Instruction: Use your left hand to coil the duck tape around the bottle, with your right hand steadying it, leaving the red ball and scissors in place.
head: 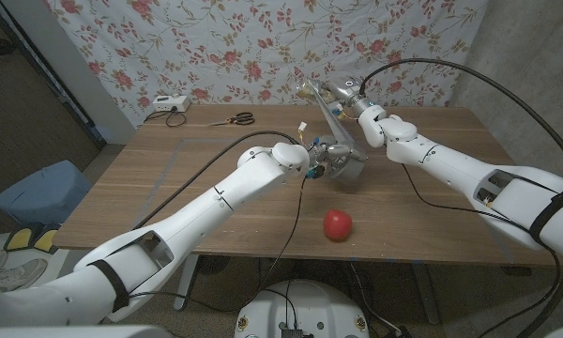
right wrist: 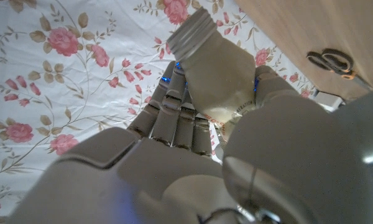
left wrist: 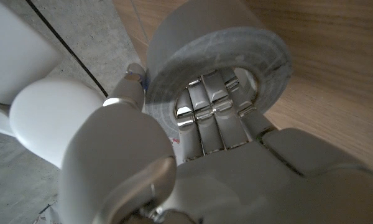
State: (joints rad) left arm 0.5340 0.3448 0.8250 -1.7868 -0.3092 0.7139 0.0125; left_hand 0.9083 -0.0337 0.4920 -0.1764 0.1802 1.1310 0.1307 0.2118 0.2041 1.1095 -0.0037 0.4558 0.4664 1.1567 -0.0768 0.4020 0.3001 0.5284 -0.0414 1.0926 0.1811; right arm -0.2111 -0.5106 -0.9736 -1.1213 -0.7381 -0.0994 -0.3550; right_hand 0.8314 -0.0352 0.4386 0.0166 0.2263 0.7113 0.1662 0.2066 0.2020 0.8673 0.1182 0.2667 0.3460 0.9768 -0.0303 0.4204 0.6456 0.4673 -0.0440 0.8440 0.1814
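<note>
The robot's right hand (head: 354, 101) grips a clear plastic bottle (head: 325, 105) above the far part of the wooden table (head: 249, 221), holding it tilted so that its open threaded neck points up toward the far edge. In the right wrist view the fingers (right wrist: 174, 115) and thumb wrap the bottle (right wrist: 216, 73) just below its shoulder, with the neck free against the floral cloth (right wrist: 62, 74) behind.

The left hand (head: 324, 158) holds the grey roll of duck tape (head: 345, 165) over the middle of the table, just below the bottle's lower end. In the left wrist view its fingers (left wrist: 208, 112) pass through the core of the roll (left wrist: 217, 56) and the thumb (left wrist: 127, 90) lies against the outer face, so the roll is gripped. In the head view a strip of tape runs from the roll to the bottle.

The red ball (head: 337, 224) lies on the table toward the near edge, a little right of the middle and well apart from both hands. The scissors (head: 235, 119) lie near the far edge, left of the middle, also seen in the right wrist view (right wrist: 329, 62). A small white device (head: 169, 104) with a cable sits at the far left corner.
</note>
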